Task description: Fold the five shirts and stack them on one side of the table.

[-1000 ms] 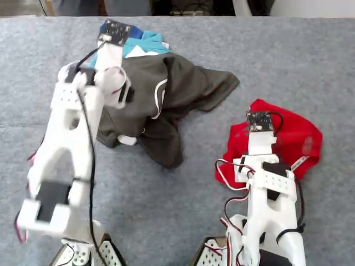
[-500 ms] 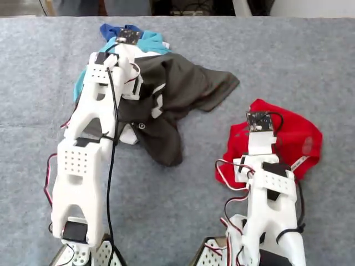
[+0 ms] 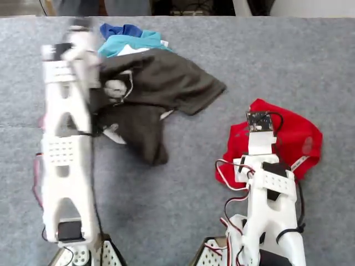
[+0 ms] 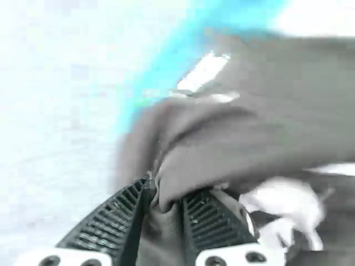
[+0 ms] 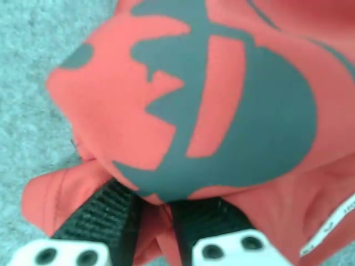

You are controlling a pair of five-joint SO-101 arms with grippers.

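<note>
High view
- Landmark: a dark grey shirt [image 3: 166,83] lies crumpled on the grey tabletop [image 3: 277,55], with one sleeve trailing toward the arm bases.
- Teal shirt [image 3: 130,41]: touches the far edge of the dark grey shirt and is partly tucked under it.
- Blue shirt [image 3: 119,29]: bunched just beyond the teal shirt, on the side away from the dark grey shirt.
- White cloth [image 3: 131,51]: a small patch peeks out where the teal shirt meets the dark grey shirt.
- Red shirt [image 3: 299,133]: sits in a heap well apart from the dark grey shirt.
- Left arm [image 3: 61,155]: stretched out alongside the dark grey shirt, with its wrist over that shirt's edge.
- Right arm [image 3: 269,188]: well apart from the dark grey shirt, with its wrist over the red shirt.

Left wrist view
- Left end effector [image 4: 166,191]: the ribbed black fingers stand narrow, pinching a raised fold of the dark grey shirt.
- Surroundings: the teal shirt shows as a strip just past the dark grey shirt, with pale tabletop beside it.

Right wrist view
- Right end effector [image 5: 155,208]: the fingers stand closed on the red shirt, with nothing caught between them.
- Print [image 5: 249,127]: a large dark grey shape on the red shirt, facing up.
- Surroundings: grey tabletop shows past the red shirt's edge.
</note>
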